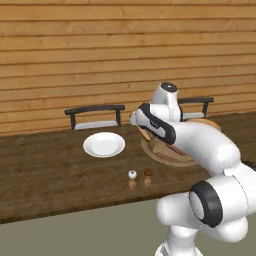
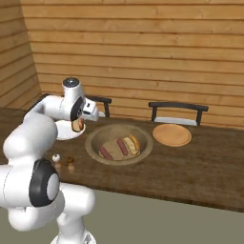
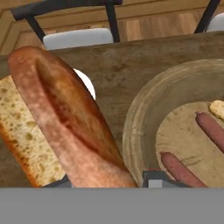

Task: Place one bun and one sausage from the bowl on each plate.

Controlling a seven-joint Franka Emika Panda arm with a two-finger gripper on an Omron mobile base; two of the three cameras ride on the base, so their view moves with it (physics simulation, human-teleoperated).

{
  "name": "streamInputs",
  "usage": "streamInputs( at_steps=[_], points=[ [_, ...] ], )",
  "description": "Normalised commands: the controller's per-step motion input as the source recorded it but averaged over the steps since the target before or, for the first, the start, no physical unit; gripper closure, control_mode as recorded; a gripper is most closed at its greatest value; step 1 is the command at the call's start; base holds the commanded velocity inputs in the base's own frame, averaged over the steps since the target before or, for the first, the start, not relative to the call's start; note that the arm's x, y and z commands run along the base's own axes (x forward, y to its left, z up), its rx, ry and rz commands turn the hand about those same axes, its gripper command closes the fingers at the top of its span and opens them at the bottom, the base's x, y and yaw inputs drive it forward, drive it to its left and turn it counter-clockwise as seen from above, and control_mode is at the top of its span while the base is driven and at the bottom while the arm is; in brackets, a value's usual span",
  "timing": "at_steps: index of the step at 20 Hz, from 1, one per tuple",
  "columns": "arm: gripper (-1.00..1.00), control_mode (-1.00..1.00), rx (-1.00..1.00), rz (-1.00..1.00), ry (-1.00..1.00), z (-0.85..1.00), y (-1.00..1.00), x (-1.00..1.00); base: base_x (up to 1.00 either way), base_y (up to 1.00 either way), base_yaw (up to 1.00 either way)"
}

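Note:
My gripper (image 3: 107,179) is shut on a bun (image 3: 65,118), which I hold above the table, just left of the bowl (image 2: 93,143). In the right base view the bun (image 2: 77,126) hangs under the gripper (image 2: 81,123), over the right edge of the white plate (image 2: 64,132). Inside the tan bowl lie two sausages (image 2: 122,147) and another bun (image 2: 134,142). From the left, the gripper (image 1: 141,129) sits between the plate (image 1: 104,145) and the bowl (image 1: 165,161). Two sausages (image 3: 181,170) show in the hand view.
A flat tan round dish (image 2: 171,135) sits right of the bowl. A white shaker (image 1: 132,174) and a brown shaker (image 1: 148,172) stand near the table's front edge. Two chairs (image 1: 95,116) (image 2: 177,112) stand behind the table against the wooden wall.

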Motion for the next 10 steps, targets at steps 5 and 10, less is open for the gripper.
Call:
streamInputs(
  at_steps=[5, 10],
  points=[
    [1.00, -1.00, 0.00, 0.00, 0.32, 0.12, 0.75, 1.00, 0.00, 0.00, 0.00],
    [1.00, -1.00, 0.03, -0.01, 0.20, -0.35, 0.04, 0.80, 0.00, 0.00, 0.00]
  ],
)
